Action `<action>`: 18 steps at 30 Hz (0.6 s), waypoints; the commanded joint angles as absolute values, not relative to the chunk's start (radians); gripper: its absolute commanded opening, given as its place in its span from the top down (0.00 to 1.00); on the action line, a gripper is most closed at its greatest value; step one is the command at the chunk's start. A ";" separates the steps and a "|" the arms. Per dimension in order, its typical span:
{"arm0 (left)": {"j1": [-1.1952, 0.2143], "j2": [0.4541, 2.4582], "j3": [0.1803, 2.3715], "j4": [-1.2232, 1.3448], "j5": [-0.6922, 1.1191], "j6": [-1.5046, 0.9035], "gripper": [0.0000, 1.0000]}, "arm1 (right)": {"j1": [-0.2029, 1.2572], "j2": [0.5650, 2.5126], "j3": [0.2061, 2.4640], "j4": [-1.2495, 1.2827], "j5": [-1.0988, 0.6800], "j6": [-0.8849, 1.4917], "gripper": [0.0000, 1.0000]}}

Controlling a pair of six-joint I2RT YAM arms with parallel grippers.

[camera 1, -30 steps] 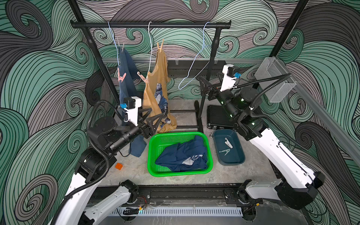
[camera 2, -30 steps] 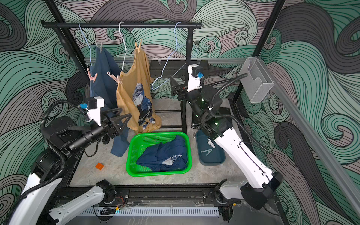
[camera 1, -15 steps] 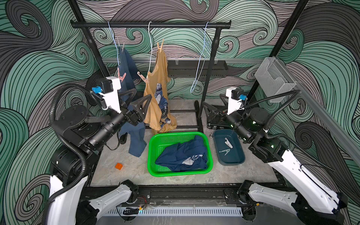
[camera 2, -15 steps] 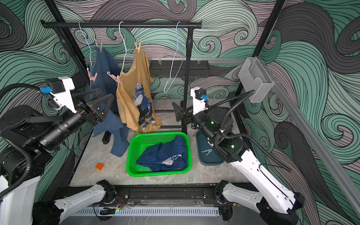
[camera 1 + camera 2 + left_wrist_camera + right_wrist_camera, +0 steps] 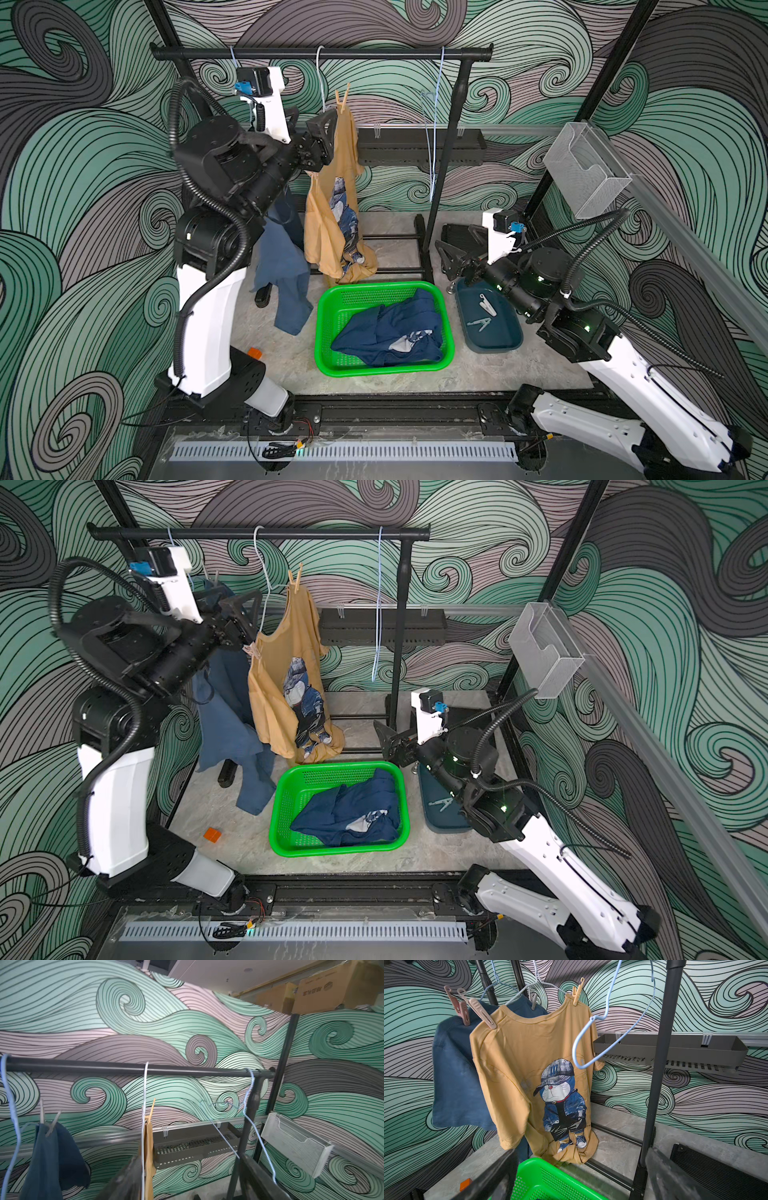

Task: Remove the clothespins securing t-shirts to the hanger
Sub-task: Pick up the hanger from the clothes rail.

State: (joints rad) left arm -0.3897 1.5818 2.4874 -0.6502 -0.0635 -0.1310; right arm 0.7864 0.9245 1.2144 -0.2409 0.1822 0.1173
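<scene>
The mustard t-shirt (image 5: 328, 216) hangs on a white hanger, with a tan clothespin (image 5: 343, 99) on its top shoulder and a beige one (image 5: 481, 1013) on the lower shoulder. Behind it hangs the blue t-shirt (image 5: 286, 270), held by a pink clothespin (image 5: 457, 1009) and a grey one (image 5: 534, 1001). A navy t-shirt (image 5: 390, 332) lies in the green basket (image 5: 328, 299). My left gripper (image 5: 322, 133) is open, raised beside the mustard shirt's hanger wire (image 5: 143, 1126), which runs along one finger (image 5: 124, 1180). My right gripper (image 5: 446, 259) is open and empty, well above the table.
Two loose clothespins (image 5: 482, 311) lie in the teal tray. An empty blue hanger (image 5: 434, 124) hangs on the black rail (image 5: 374, 53) beside the rack post (image 5: 440, 178). An orange block (image 5: 212, 834) sits on the floor. A clear bin (image 5: 582, 170) is mounted at right.
My left arm has risen from low beside the blue shirt to hanger height next to the mustard shirt. My right arm has pulled back from the rack and sunk toward the tray.
</scene>
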 commanded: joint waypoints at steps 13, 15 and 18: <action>-0.239 1.550 2.408 -0.600 0.053 -0.286 0.23 | 0.817 0.974 1.213 -0.219 0.115 0.166 0.05; -0.209 1.519 2.350 -0.588 0.116 -0.352 0.21 | 0.840 0.991 1.235 -0.216 0.113 0.155 0.05; -0.168 1.478 2.262 -0.556 0.208 -0.454 0.20 | 0.882 1.024 1.274 -0.211 0.142 0.111 0.05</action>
